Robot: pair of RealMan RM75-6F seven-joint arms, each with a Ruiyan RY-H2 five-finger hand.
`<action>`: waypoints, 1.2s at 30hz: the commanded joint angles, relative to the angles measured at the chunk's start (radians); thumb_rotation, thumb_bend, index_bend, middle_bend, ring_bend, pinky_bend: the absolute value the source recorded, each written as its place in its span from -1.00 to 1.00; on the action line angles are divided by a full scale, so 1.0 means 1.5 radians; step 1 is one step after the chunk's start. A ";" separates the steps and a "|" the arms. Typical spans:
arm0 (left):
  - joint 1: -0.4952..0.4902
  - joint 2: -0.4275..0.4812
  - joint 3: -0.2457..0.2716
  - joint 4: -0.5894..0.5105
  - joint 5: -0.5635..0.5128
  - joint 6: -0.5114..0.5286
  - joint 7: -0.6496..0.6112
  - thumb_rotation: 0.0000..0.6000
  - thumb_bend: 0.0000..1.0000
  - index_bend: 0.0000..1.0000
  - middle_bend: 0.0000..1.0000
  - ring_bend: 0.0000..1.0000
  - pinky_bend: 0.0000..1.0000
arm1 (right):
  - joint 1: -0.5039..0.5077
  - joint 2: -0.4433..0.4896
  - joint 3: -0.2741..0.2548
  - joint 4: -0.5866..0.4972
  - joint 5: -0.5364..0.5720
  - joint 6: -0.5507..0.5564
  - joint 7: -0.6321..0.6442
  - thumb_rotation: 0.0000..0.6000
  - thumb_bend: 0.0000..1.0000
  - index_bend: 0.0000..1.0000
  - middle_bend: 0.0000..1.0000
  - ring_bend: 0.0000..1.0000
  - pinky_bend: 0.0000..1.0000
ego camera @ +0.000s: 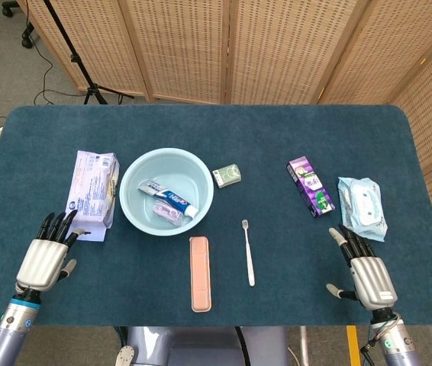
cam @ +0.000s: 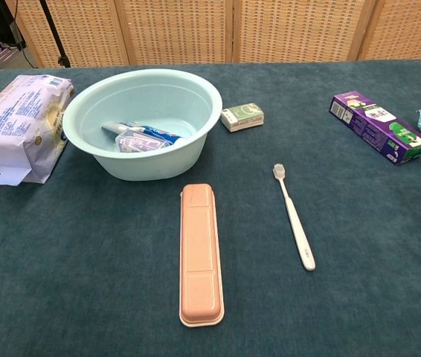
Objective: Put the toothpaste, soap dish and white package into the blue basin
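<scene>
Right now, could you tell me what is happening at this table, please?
Neither hand holds anything. The left hand lies open at the near end of the white package, which sits left of the blue basin. The toothpaste and a small clear item already lie in the basin. The right hand rests open near the wet-wipes pack.

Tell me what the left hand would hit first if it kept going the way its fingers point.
Probably the white plastic package: the left hand points up-table at its near corner, fingertips just short of it. Height above the table is unclear.
</scene>
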 commanded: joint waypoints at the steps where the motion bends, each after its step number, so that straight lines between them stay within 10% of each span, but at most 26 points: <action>1: -0.004 -0.005 0.001 0.014 0.006 -0.001 0.000 1.00 -0.50 -0.40 -1.00 -1.00 -0.95 | -0.001 0.002 0.002 -0.001 -0.001 -0.001 0.002 1.00 -0.81 -0.94 -1.00 -1.00 -0.84; 36: -0.038 -0.154 0.014 0.390 0.094 0.058 -0.139 1.00 -0.49 -0.19 -1.00 -1.00 -0.95 | -0.014 0.005 0.018 -0.005 -0.014 -0.011 0.019 1.00 -0.81 -0.94 -1.00 -1.00 -0.84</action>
